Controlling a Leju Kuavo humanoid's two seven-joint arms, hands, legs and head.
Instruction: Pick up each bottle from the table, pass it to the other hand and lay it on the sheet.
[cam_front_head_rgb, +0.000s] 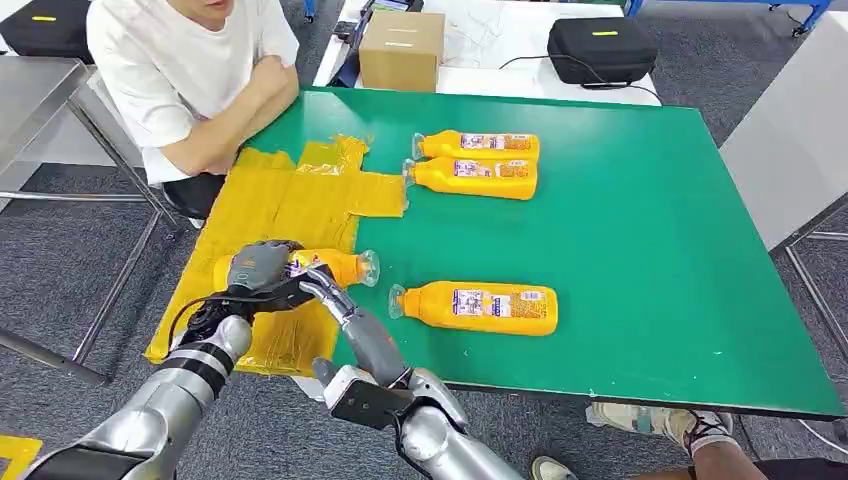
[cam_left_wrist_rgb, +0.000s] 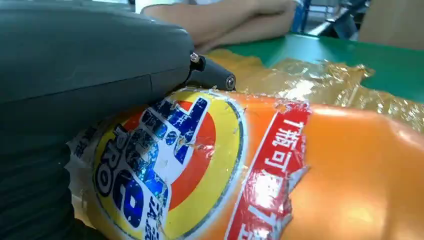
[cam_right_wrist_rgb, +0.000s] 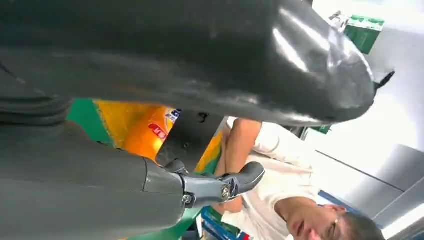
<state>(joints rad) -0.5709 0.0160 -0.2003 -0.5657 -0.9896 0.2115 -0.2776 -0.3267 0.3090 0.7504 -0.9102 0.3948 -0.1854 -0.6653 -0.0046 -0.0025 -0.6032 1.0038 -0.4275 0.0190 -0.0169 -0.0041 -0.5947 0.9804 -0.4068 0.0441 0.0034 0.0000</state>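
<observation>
Head view: the left hand (cam_front_head_rgb: 258, 268) grips an orange bottle (cam_front_head_rgb: 335, 266) over the yellow sheet (cam_front_head_rgb: 290, 205). Just beside it, the right hand (cam_front_head_rgb: 322, 286) is near the same bottle with fingers apart, gripping nothing. The handover looks finished; the bottle is being laid down. Three bottles (cam_front_head_rgb: 476, 306) wait on the counter (cam_front_head_rgb: 640, 230) beyond the right hand.
</observation>
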